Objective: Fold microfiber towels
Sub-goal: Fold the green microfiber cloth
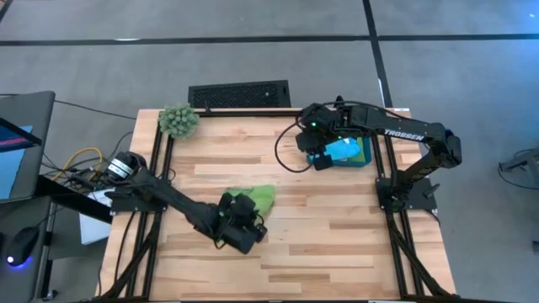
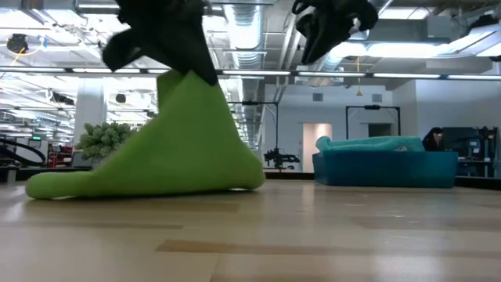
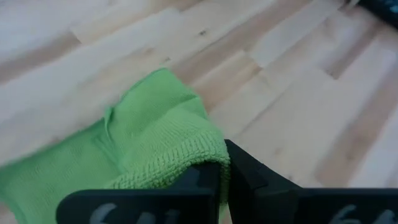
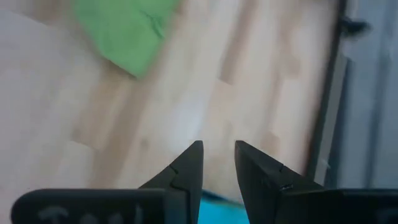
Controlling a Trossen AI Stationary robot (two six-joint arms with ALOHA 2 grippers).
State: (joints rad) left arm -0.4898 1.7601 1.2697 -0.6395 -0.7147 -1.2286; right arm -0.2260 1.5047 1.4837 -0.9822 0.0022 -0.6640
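Observation:
A lime green microfiber towel (image 1: 258,200) lies near the middle of the table, one part raised into a peak (image 2: 188,86) under my left gripper (image 1: 238,220), which is shut on it. The towel's lower part (image 2: 117,182) rests on the wood. It also shows in the right wrist view (image 4: 127,31). My right gripper (image 4: 217,155) hangs open and empty above the table, by a teal bin (image 1: 358,153) at the back right that holds a light blue towel (image 1: 341,151). My left gripper pinches a folded edge of the green towel (image 3: 186,158) between its two fingers, coming from above and slanting down. The held part is lifted into a peak; the cloth slopes down from the fingers and its far part lies on the table.
A fuzzy green plant ball (image 1: 178,120) sits at the table's far left corner. A dark grille (image 1: 239,94) lies behind the far edge. The teal bin (image 2: 383,166) stands at the back right. Bare wood spreads across the near half (image 1: 337,252).

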